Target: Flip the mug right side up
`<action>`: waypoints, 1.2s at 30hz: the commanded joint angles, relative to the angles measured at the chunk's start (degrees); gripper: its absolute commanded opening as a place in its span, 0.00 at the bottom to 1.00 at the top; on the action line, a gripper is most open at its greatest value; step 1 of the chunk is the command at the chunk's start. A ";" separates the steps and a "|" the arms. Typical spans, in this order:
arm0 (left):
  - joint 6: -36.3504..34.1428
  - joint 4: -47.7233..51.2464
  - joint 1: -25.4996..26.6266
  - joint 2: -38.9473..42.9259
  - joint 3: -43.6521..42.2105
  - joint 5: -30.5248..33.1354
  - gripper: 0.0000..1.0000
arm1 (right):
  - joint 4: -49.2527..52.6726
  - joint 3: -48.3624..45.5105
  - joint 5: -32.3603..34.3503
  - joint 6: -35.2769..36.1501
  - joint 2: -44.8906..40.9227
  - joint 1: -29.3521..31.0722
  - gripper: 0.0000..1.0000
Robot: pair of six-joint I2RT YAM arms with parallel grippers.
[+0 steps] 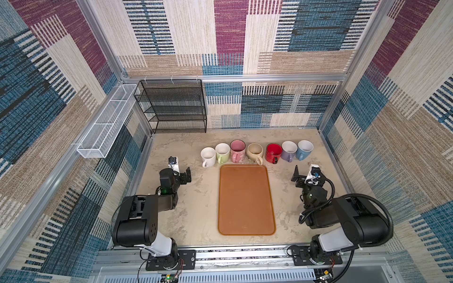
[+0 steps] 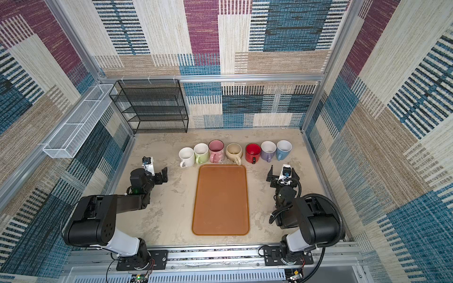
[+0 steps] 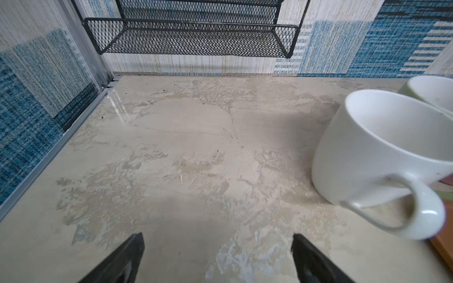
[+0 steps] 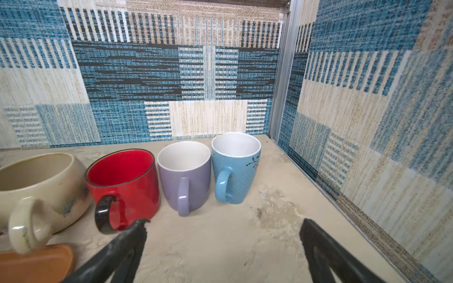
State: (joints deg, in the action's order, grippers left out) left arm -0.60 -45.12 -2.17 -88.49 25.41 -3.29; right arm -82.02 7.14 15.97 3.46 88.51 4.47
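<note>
Several mugs stand in a row at the back of the table in both top views, all mouth up with handles toward me: white (image 1: 207, 156), green (image 1: 222, 152), pink (image 1: 237, 150), beige (image 1: 255, 152), red (image 1: 274, 152), purple (image 1: 288, 150), blue (image 1: 304, 149). I see no upside-down mug. My left gripper (image 3: 218, 239) is open and empty over bare table, left of the white mug (image 3: 367, 152). My right gripper (image 4: 224, 225) is open and empty in front of the purple mug (image 4: 185, 176) and the blue mug (image 4: 235, 169).
A bare orange-brown tray (image 1: 246, 201) lies in the middle, just in front of the mug row. A black mesh rack (image 1: 171, 105) stands at the back left. A white wire basket (image 1: 107, 120) hangs on the left wall. Patterned walls close in three sides.
</note>
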 commanded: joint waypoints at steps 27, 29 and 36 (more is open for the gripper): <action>-0.84 -0.22 -0.02 0.11 -0.03 -1.02 0.99 | 6.86 4.06 -8.50 -3.48 -0.53 -3.59 1.00; -0.81 -0.23 -0.02 0.07 -0.05 -1.13 0.99 | 6.87 4.10 -8.50 -3.55 -0.55 -3.59 1.00; -0.80 -0.05 -0.02 0.01 -0.01 -1.19 0.99 | 6.82 4.11 -8.51 -3.53 -0.53 -3.59 1.00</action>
State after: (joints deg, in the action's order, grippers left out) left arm -0.60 -45.15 -2.17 -88.49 25.19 -4.01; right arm -74.67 11.22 7.64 0.21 88.07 0.80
